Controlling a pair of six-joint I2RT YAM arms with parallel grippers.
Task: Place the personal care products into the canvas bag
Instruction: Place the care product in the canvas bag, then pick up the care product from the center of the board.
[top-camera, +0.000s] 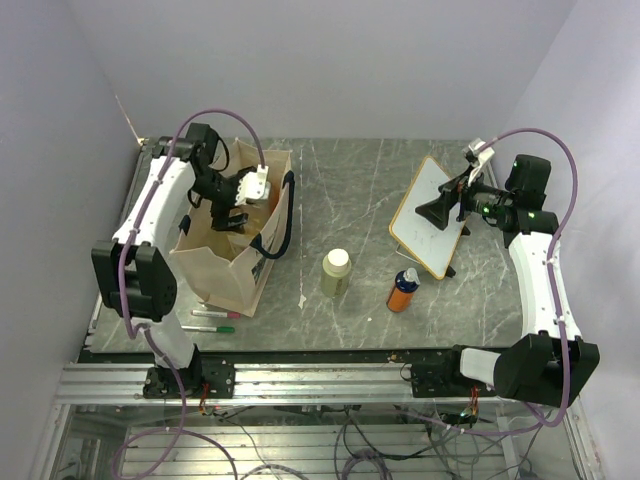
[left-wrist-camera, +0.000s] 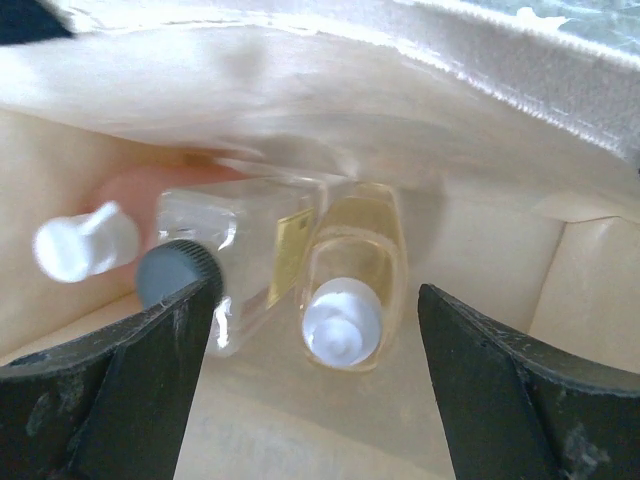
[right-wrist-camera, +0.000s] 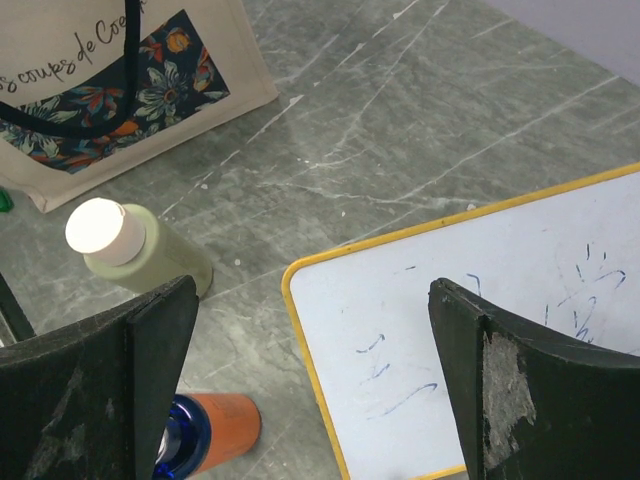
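Note:
The beige canvas bag stands at the left, its printed side showing in the right wrist view. My left gripper is open inside the bag's mouth. Below it on the bag floor lie the amber bottle with white cap, the clear bottle with black cap and the salmon-pink bottle with white cap. The pale green bottle and the orange bottle stand on the table, also in the right wrist view. My right gripper is open and empty above the whiteboard.
The wood-framed whiteboard lies at the right. A red marker and a green marker lie in front of the bag near the table's front edge. Grey walls close in left and right.

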